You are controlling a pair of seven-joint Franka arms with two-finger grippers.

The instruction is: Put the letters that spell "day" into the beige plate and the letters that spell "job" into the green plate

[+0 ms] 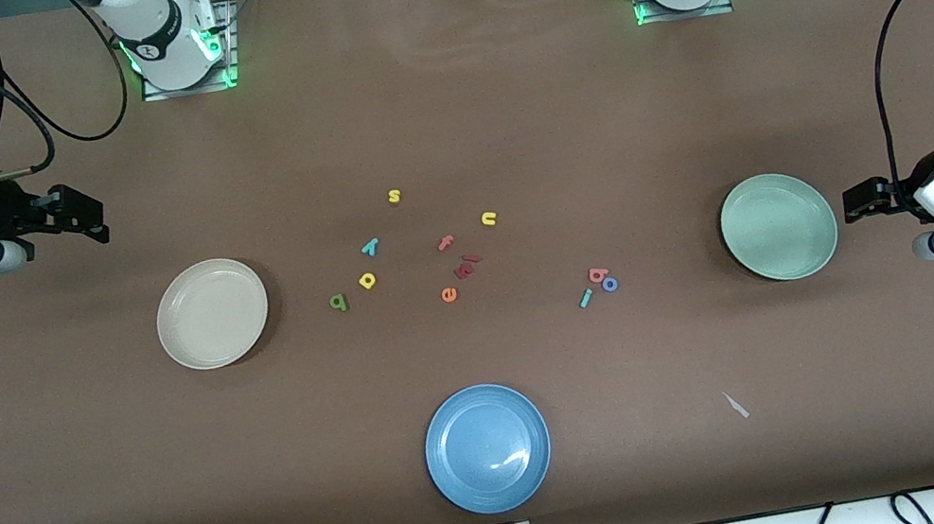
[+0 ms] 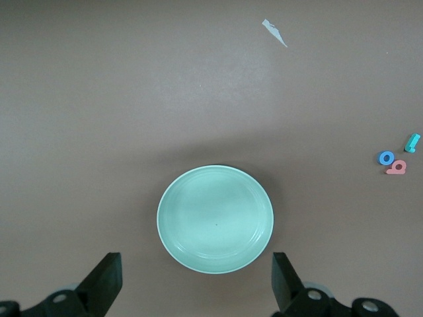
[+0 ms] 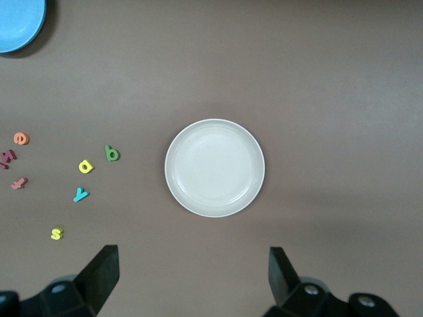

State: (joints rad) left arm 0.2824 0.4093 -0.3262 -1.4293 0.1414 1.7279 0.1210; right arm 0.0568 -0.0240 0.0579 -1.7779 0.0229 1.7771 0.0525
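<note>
You have both grippers up in the air with their jaws spread wide and holding nothing: the left gripper (image 1: 860, 200) hangs at the left arm's end of the table, just beside the green plate (image 1: 778, 226), and the right gripper (image 1: 84, 212) hangs at the right arm's end, near the beige plate (image 1: 212, 313). Both plates are bare. Your "job" letters lie together in a tight cluster well apart from the green plate, toward the middle of the table: the salmon "b" (image 1: 597, 275), the blue "o" (image 1: 610, 284) touching it, and the teal "j" (image 1: 587, 297) just beside them, nearest the front camera. Your "day" letters sit near the beige plate on its middle-of-table side: the dark green letter (image 1: 338, 302) closest to the plate, the yellow round-bowled letter (image 1: 367, 280) next, the teal "y" (image 1: 370, 246) a little farther from the camera. Mind the distractors between the two groups: a yellow "s" (image 1: 394, 196), a yellow "u" (image 1: 488, 219), a salmon "f" (image 1: 446, 244), an orange "e" (image 1: 449, 295) and dark red pieces (image 1: 466, 266). A blue plate (image 1: 487, 448) lies nearest the camera, with a pale scrap (image 1: 735, 405) on the table toward the left arm's end.
</note>
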